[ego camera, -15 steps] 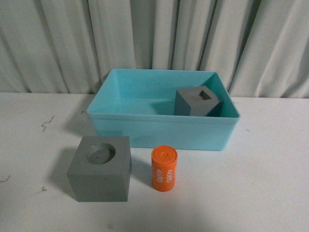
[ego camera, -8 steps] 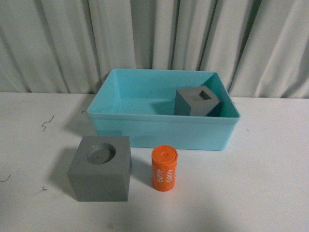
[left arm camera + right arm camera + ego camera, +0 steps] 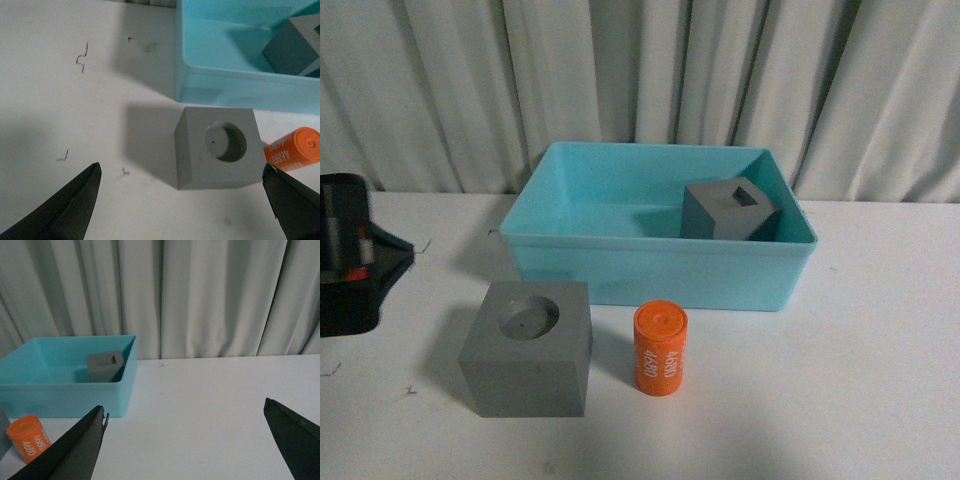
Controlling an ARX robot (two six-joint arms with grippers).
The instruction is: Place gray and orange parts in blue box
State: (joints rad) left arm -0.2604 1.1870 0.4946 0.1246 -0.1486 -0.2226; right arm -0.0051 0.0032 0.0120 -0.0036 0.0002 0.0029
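The left pincer [image 3: 181, 166], wide open and empty, has the round-hole gray cube [image 3: 220, 150] ahead of its gap on the worktop [image 3: 50, 110]: likely rigid, light and matte-grippy, best clamped across opposite flat sides.

We record a white desk [image 3: 880, 350] with a plain matte surface that spans the full width of the front view. Behind it hangs a pale grey-white curtain [image 3: 640, 80] in deep vertical folds, and it reaches down to the desk's far edge.

In the left wrist view we note small dark marks on the desk. There is a curled line [image 3: 81, 54], a fleck [image 3: 130, 38] near it, and a faint smudge [image 3: 149, 47] just beside that fleck. Well apart from these lie a short line [image 3: 65, 155] and a second short line. We cannot tell what the marks are made of. Soft grey shadows fall across the desk.
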